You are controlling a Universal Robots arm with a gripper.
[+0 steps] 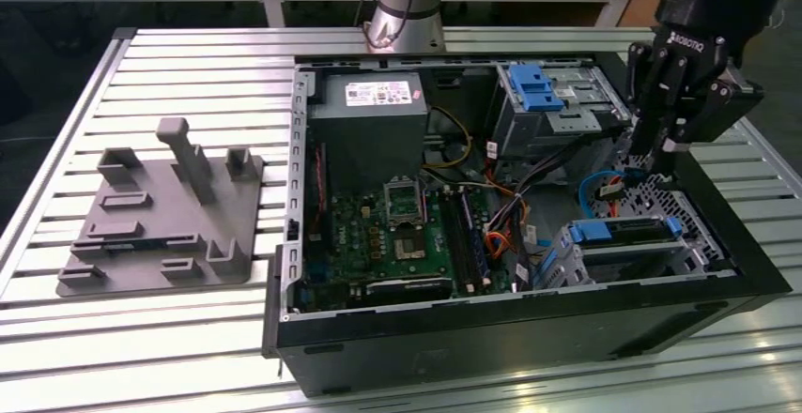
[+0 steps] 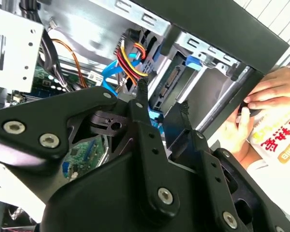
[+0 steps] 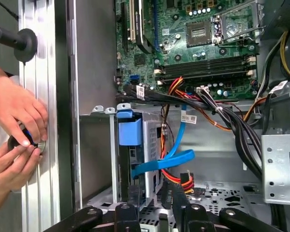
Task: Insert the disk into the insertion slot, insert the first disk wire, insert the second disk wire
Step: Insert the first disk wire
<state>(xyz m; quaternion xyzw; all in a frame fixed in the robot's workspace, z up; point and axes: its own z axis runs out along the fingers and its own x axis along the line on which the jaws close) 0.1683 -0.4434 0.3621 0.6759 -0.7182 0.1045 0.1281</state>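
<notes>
The disk (image 1: 624, 233), silver in a blue carrier (image 3: 129, 129), lies inside the low perforated insertion slot (image 1: 692, 255) at the case's corner nearest the exterior view's right. My gripper (image 1: 660, 155) hangs just above the cage's rear end, open, with nothing between its black fingers (image 2: 144, 104). A blue flat disk wire (image 3: 166, 160) and a red-yellow-black wire bundle (image 2: 132, 60) hang loose right by the fingertips. The disk's connector edge (image 2: 171, 79) looks bare. In the first wrist view my gripper (image 3: 154, 193) straddles the cage's end.
The open black case (image 1: 501, 324) lies on a slatted metal table (image 1: 188, 56). A taller cage with a blue latch (image 1: 539, 89) stands behind the slot. A person's hands (image 3: 14, 125) work at the case's outer wall. A grey fixture (image 1: 163, 216) sits at the exterior view's left.
</notes>
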